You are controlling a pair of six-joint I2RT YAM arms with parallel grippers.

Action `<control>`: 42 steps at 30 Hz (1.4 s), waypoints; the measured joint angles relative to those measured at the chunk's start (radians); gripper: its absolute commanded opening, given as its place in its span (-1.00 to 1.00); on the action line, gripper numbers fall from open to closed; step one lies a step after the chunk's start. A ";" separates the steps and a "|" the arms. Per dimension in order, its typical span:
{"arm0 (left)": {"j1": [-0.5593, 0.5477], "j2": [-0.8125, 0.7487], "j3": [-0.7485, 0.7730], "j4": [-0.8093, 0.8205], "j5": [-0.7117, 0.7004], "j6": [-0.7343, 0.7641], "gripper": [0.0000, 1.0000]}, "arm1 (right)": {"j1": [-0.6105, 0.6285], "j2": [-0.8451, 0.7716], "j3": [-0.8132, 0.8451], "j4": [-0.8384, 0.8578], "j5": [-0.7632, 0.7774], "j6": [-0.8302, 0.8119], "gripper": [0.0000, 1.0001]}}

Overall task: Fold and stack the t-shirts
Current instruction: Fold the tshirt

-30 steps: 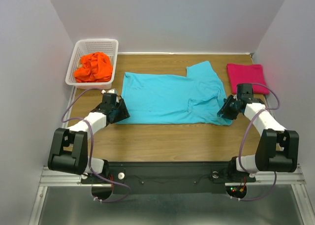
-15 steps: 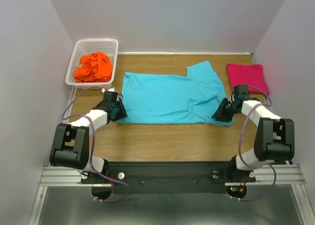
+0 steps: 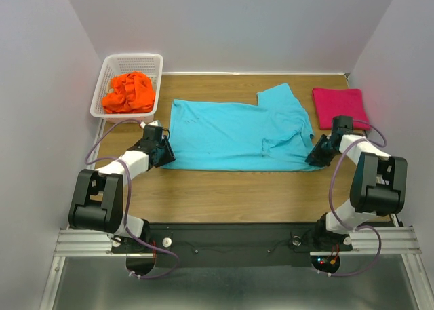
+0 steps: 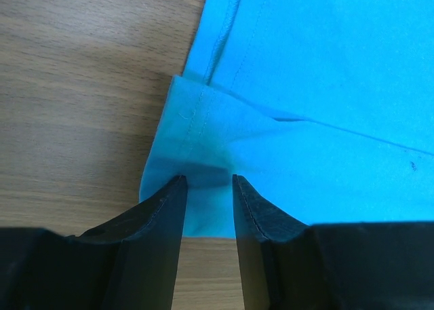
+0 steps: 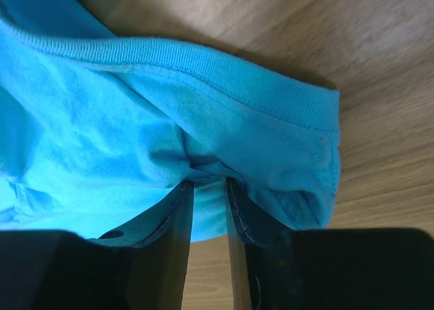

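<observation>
The turquoise t-shirt is being pinched at both near corners while lying spread flat at centre, a sleeve pointing toward 1 o'clock. The magenta t-shirt is being seen folded square at 2 o'clock, the orange t-shirt crumpled at 10 o'clock.

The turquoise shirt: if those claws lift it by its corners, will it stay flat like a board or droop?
Probably droop: the turquoise shirt bunches and wrinkles where the right gripper pinches its corner, so it looks floppy. It seems thin and light, lying flat on the table with soft creases. Held by two corners, its middle would likely sag.
</observation>
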 measured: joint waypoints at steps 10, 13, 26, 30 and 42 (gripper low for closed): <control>-0.001 -0.006 0.000 -0.001 0.005 -0.003 0.01 | -0.006 -0.083 0.026 0.003 0.029 -0.013 -0.24; -0.001 -0.007 0.000 -0.002 0.005 -0.003 0.01 | -0.007 -0.141 0.024 0.006 0.043 -0.012 -0.25; -0.001 -0.009 -0.001 -0.004 0.005 -0.006 0.00 | -0.029 -0.083 -0.067 0.012 0.131 0.036 -0.37; -0.001 -0.009 -0.001 -0.004 0.005 -0.008 -0.07 | -0.076 -0.071 -0.068 0.024 0.164 0.058 -0.37; -0.003 -0.023 -0.001 -0.031 0.005 -0.016 0.18 | -0.143 -0.129 -0.101 0.044 0.185 0.080 -0.30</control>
